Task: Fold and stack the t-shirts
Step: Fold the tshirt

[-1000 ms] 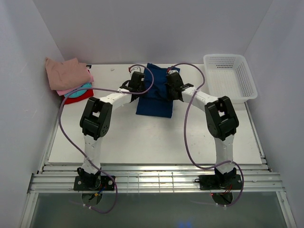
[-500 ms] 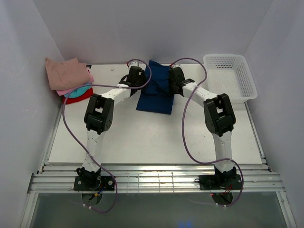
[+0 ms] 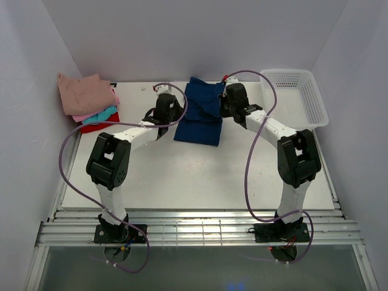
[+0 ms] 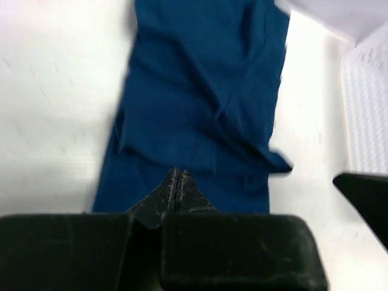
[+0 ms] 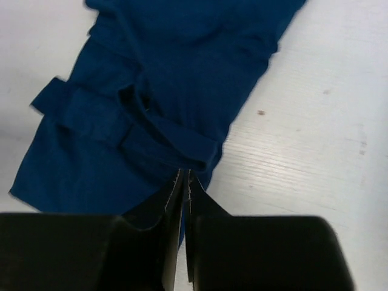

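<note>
- Your navy tee (image 3: 200,115) lies part-folded at twelve o'clock.
- Left gripper (image 4: 177,174) and right gripper (image 5: 185,174) sit closed at its side edges, likely placed for another fold.
- Folded tees (image 3: 91,104) wait at ten o'clock.

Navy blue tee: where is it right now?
Top view: the navy blue tee lies at the table's far middle, between the left claw and right claw, with the white mesh basket to its right.

Table (image 3: 194,176): navy tee (image 3: 200,115), tee stack (image 3: 88,98), basket (image 3: 319,104)
</note>
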`<action>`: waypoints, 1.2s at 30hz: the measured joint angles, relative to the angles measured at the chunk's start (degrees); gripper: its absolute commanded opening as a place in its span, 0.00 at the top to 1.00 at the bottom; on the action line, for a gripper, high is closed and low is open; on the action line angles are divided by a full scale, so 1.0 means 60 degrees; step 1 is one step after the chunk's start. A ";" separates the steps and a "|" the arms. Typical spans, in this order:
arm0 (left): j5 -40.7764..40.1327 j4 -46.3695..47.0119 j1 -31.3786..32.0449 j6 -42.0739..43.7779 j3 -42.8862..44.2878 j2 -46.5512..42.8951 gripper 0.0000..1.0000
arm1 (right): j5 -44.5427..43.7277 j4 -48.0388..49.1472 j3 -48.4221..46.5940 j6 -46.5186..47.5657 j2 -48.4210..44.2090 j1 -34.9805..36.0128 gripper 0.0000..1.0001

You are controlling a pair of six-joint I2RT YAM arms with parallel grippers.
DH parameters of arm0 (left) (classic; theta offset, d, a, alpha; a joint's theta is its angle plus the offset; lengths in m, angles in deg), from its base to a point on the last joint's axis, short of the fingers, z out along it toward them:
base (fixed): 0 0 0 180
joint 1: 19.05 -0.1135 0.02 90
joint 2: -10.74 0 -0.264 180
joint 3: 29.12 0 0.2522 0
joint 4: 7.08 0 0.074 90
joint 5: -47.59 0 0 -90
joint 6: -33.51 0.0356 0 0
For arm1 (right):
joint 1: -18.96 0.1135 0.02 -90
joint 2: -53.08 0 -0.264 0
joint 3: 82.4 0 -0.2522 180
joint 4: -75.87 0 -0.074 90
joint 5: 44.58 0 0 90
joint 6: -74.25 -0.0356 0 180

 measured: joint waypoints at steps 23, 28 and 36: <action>0.0958 0.1548 0.1341 -0.1162 -0.2543 0.0776 1.00 | 0.4262 0.0954 -0.0211 -0.0637 0.2146 0.0168 0.92; 0.0801 0.2022 0.1606 -0.1381 -0.3330 0.0372 1.00 | 0.4466 0.1049 -0.0299 -0.0787 0.2524 0.0171 0.92; 0.0645 0.2433 0.1963 -0.1683 -0.4382 -0.0284 1.00 | 0.4470 0.1086 -0.0302 -0.0889 0.2670 0.0178 0.92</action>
